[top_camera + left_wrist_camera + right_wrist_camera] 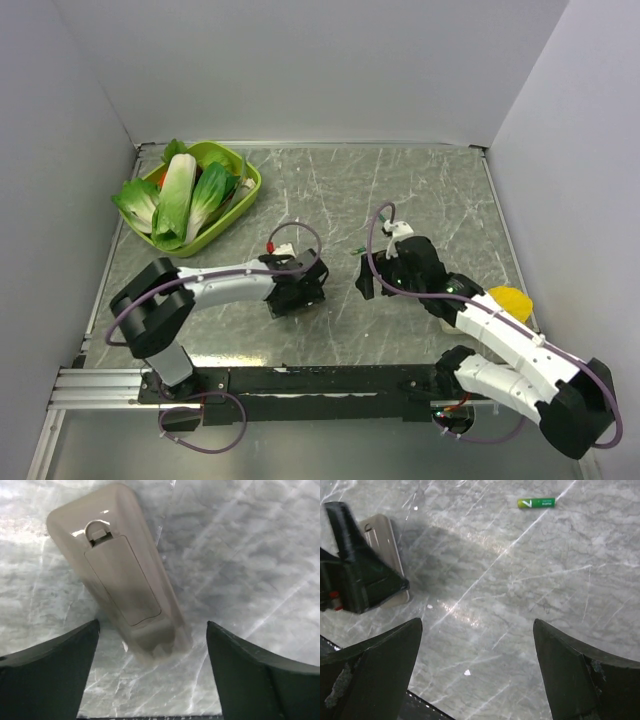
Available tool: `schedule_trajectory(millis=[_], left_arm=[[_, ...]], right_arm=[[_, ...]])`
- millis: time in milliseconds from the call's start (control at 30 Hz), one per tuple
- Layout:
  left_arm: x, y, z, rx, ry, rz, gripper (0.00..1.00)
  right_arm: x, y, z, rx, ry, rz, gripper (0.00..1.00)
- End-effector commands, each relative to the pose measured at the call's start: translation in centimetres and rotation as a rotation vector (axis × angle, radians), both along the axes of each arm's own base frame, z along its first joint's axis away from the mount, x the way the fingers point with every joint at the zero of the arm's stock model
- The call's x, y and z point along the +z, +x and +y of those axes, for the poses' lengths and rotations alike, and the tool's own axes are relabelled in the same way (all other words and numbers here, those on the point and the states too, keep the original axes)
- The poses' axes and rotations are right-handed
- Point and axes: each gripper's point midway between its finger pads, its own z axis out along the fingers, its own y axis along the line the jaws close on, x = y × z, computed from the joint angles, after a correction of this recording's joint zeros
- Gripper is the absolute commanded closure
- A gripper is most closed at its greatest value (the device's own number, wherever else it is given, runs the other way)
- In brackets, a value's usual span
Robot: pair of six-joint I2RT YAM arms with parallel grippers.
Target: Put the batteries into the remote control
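- My left pincer (152,626) stands wide, one jaw on each side of the near end of the remote control (117,575). Neither jaw touches it, and it holds nothing.
- My right pincer (477,623) is also spread wide and empty, hanging over bare table (520,595).
- The remote control lies flat on the grey marbled table, left of centre, with its dull grey-brown back facing up. Its battery cover (122,582) is shut, with the latch tab at the far end.
- I judge the remote to be light, stiff plastic with a smooth shell, so it is likely to slide on this surface if nudged. The best hold looks to be across its two long narrow sides, clear of the cover so that it can come off.
- Two green batteries lie on their sides on the table, well apart from the remote and beyond my right pincer.
- I judge each battery to be tiny, hard and round. It should roll easily, so I would pinch it across its middle.
- Count: one remote control and two batteries in view.
- At the far left corner, one green tray (228,152) holds what looks like three leafy vegetables (180,190).
- One yellow thing (510,298) sits half hidden behind my right arm.
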Motion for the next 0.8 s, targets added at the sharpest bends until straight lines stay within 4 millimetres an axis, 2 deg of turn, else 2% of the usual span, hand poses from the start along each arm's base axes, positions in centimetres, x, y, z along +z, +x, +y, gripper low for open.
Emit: schedule_trajectory(millis=[0, 100, 133, 200, 233, 267, 300, 367, 433, 500, 600, 667, 700, 767], left_arm=[[-1.9, -0.6, 0.8, 0.065, 0.145, 0.039, 0.11], [-2.4, -0.7, 0.3, 0.013, 0.185, 0.044, 0.21], [-2.4, -0.8, 0.1, -0.009, 0.186, 0.041, 0.31], [-2.5, -1.1, 0.2, -0.112, 0.200, 0.026, 0.40], [-2.1, -1.1, 0.0, -0.159, 0.188, 0.006, 0.50], [-1.9, -0.8, -0.4, -0.210, 0.175, -0.022, 0.53], [-1.4, -0.6, -0.4, -0.327, 0.198, -0.052, 0.54], [-0.8, 0.2, -1.3, -0.447, 0.200, -0.110, 0.56], [-0.6, 0.4, -1.7, -0.659, 0.231, -0.148, 0.59], [-0.7, 0.5, -2.1, -0.829, 0.254, -0.180, 0.59], [-0.5, 0.3, -2.5, -0.939, 0.237, -0.207, 0.55], [-0.5, 0.3, -2.5, -0.936, 0.219, -0.216, 0.43], [-0.1, 0.5, -2.7, -0.898, 0.206, -0.232, 0.29], [-0.1, 0.2, -2.2, -0.829, 0.190, -0.225, 0.18]], right_arm=[[1.6, 0.1, 0.3, 0.012, 0.068, -0.080, 0.01], [1.4, -0.2, 0.1, 0.017, 0.071, -0.085, 0.01], [1.5, -0.3, 0.1, 0.019, 0.073, -0.088, 0.01], [1.5, -0.5, 0.2, 0.026, 0.079, -0.089, 0.01], [1.6, -0.5, 0.2, 0.027, 0.084, -0.093, 0.01], [1.6, -0.5, 0.1, 0.022, 0.081, -0.094, 0.01], [1.6, -0.5, 0.0, 0.019, 0.079, -0.095, 0.01], [1.4, -0.3, -0.2, 0.005, 0.070, -0.097, 0.01], [1.6, 0.0, -0.3, -0.008, 0.075, -0.102, 0.01], [1.9, 0.2, -0.1, -0.015, 0.089, -0.104, 0.01], [2.0, 0.5, 0.3, -0.022, 0.112, -0.090, 0.02], [1.8, 0.8, 0.5, -0.029, 0.124, -0.072, 0.02], [1.7, 0.9, 0.6, -0.031, 0.128, -0.068, 0.02], [1.7, 1.1, 0.9, -0.023, 0.147, -0.053, 0.02]])
